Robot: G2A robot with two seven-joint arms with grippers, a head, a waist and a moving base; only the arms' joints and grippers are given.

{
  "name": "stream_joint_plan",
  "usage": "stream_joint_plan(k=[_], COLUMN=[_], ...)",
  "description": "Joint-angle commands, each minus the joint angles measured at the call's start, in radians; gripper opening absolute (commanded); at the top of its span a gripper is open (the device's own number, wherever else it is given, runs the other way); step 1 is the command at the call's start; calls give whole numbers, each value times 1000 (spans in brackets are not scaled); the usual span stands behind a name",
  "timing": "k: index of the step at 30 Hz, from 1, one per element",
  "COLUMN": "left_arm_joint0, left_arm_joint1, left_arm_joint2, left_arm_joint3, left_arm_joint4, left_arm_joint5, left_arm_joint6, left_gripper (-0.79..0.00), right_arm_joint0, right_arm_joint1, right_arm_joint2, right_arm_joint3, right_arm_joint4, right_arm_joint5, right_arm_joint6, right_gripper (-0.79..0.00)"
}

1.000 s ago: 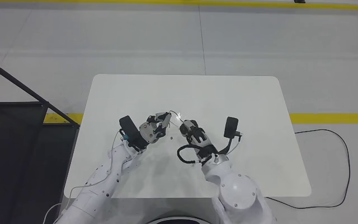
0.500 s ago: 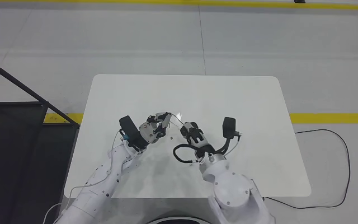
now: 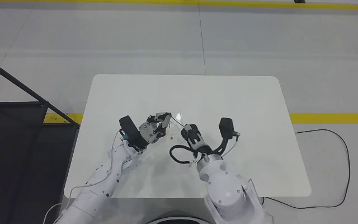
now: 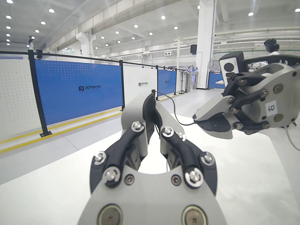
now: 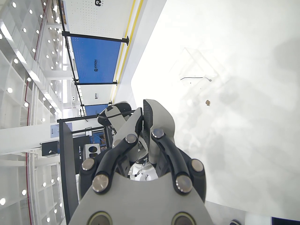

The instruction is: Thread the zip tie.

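Left gripper is pressed together on one end of the thin black plastic zip tie, ribbed pads clamped flat on it! Across from it, the right gripper is pinched just as tight on the other end. The two sit near each other, raised over the middle of the white rectangular table. Between them the zip tie hangs in the air as a slack curve, touching nothing but the two sets of tips.

So what are we dealing with? Next to no weight, by the look of it: the strand holds its own arc without sagging to the surface. I'd judge it springy rather than limp. It bends readily along its length but wants to flick back straight, so a loose end will wander. Plastic this narrow is likely slippery too, and could twist or slide between the pads. Fragile? Hardly; it should shrug off a firm squeeze.

Best hold, I reckon, is close to the working end. A short free length is stiff enough to aim, while the other gripper steadies the head right beside its slot. Which end is the head, I cannot make out.

Apart from the grippers, a thin dark strand and a small brown speck lie on the table.
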Motion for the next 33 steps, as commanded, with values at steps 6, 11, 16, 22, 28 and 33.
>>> stream_joint_plan(k=[6,11,16,22,28,33], left_arm_joint0=[0,0,0,0,0,0], left_arm_joint1=[0,0,0,0,0,0], left_arm_joint2=[0,0,0,0,0,0], left_arm_joint3=[0,0,0,0,0,0], left_arm_joint4=[0,0,0,0,0,0], left_arm_joint5=[0,0,0,0,0,0], left_arm_joint6=[0,0,0,0,0,0], left_gripper=[-785,-785,-785,-785,-785,-785], right_arm_joint0=[7,2,-12,-36,-59,-67], right_arm_joint1=[-8,-12,-17,-26,-29,-30], right_arm_joint2=[-6,-1,15,46,75,94], right_arm_joint3=[-1,-19,-43,-61,-71,-65], right_arm_joint4=[0,19,63,147,217,270], right_arm_joint5=[6,-15,-55,-135,-208,-259], right_arm_joint6=[-3,1,2,-26,-16,9], right_gripper=[-785,-785,-785,-785,-785,-785])
